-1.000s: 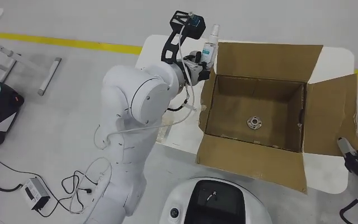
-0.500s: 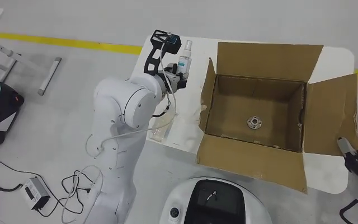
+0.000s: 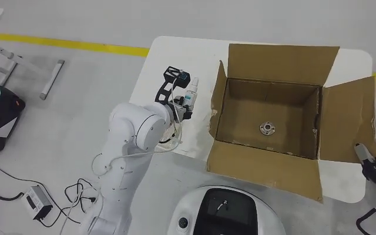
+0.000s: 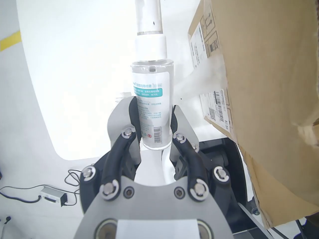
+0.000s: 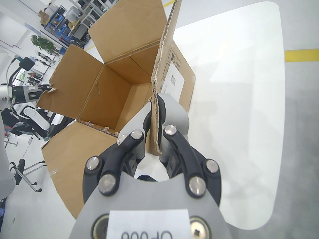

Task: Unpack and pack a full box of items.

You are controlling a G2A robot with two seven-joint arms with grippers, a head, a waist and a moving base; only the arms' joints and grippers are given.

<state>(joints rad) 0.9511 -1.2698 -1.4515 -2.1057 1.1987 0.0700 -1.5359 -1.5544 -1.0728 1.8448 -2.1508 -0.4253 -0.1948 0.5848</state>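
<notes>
Though gripped low, bottle (image 4: pixel 150 83) juts past left tool (image 4: pixel 153 112).

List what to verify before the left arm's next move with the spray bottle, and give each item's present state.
1. Grip: the left pincer clamps the lower body of the spray bottle from both sides. Ok.
2. Cap: the clear cap sits on the spray head. Ok.
3. Set-down spot: the bottle is outside the box, above bare table. Ok.
4. Bottle base touching the table. Not ok.
5. Box steadied: the right pincer is shut on a flap edge. Ok.
6. Box emptied: a metal ring lies on its floor. Not ok.
</notes>
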